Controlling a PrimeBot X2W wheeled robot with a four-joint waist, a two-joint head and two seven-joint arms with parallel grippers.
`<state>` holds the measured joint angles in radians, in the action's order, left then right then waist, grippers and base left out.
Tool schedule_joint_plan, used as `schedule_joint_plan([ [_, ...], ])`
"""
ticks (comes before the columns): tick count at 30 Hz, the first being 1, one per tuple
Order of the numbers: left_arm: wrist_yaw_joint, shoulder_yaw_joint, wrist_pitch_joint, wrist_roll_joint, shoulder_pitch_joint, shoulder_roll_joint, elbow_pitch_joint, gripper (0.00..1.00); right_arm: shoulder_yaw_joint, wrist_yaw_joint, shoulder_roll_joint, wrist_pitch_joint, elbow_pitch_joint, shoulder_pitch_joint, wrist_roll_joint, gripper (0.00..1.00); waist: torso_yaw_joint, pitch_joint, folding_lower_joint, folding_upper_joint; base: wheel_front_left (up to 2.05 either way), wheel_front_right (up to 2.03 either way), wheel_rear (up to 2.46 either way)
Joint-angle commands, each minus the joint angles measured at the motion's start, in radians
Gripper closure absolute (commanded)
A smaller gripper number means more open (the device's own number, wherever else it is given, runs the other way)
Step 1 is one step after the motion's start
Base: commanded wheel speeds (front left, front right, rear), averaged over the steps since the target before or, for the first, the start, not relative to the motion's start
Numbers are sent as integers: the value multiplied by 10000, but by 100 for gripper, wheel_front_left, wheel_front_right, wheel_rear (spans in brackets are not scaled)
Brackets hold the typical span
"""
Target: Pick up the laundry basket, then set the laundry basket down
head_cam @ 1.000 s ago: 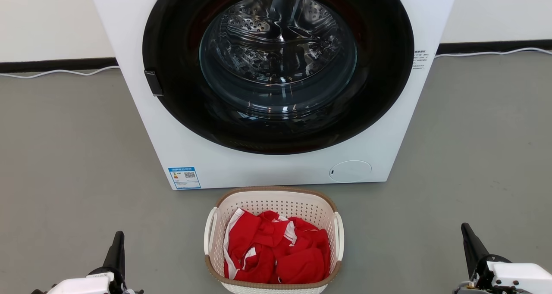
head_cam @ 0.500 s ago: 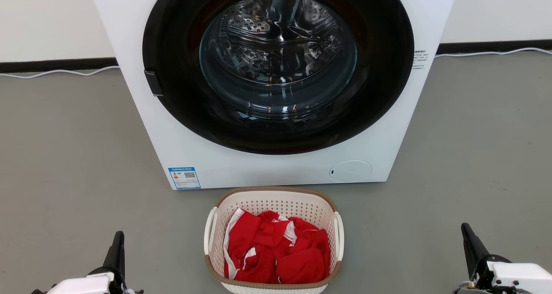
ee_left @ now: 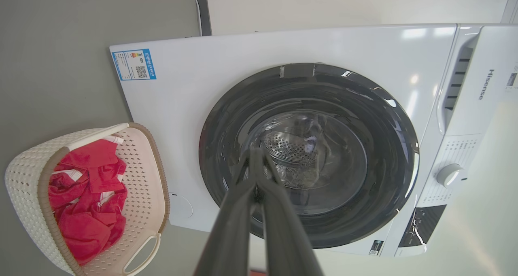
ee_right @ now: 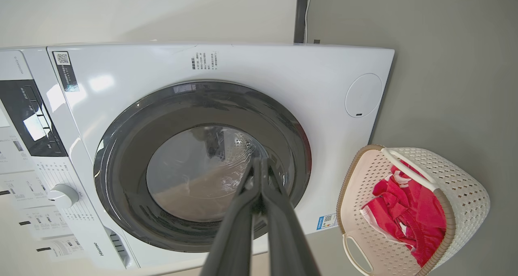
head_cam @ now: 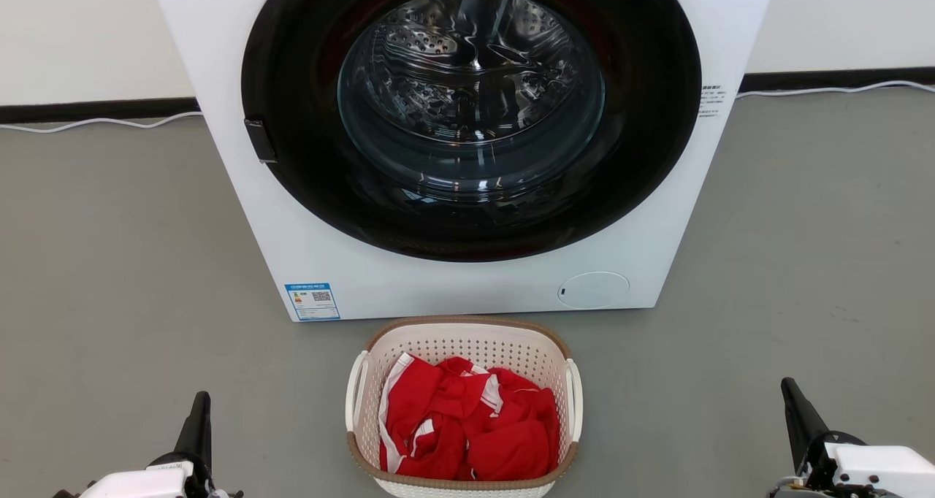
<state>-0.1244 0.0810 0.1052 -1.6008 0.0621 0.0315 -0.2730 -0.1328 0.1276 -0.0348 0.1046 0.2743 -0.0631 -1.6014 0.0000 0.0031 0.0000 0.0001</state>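
Left hand (head_cam: 200, 409) at lower left of the frame, two long dark tapered fingers (ee_left: 236, 215) on a glossy white boxy wrist housing (head_cam: 139, 482), right hand (head_cam: 792, 397) lower right alike, black bracket (head_cam: 822, 445) behind, perhaps small screws (head_cam: 871, 479).

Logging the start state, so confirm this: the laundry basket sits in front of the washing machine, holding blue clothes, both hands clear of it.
Not blue: the head view shows red clothes in the laundry basket. The rest holds: it sits in front of the washing machine, left hand and right hand clear of it.
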Motion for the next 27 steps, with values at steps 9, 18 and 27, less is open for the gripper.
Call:
schedule_joint_plan([
  [9, -63, 327, 80, -79, 460, 187, 278, 100, 195, 31, -154, 82, -296, -447, -77, 100, 0, 0, 0, -1, 0, 0, 0],
  [18, -63, 327, 80, -79, 459, 187, 278, 100, 195, 31, -154, 82, -296, -447, -77, 100, 0, 0, 0, -1, 0, 0, 0],
  [27, -63, 326, 79, -79, 459, 187, 278, 100, 195, 31, -154, 82, -296, -447, -77, 100, 0, 0, 0, -1, 0, 0, 0],
])
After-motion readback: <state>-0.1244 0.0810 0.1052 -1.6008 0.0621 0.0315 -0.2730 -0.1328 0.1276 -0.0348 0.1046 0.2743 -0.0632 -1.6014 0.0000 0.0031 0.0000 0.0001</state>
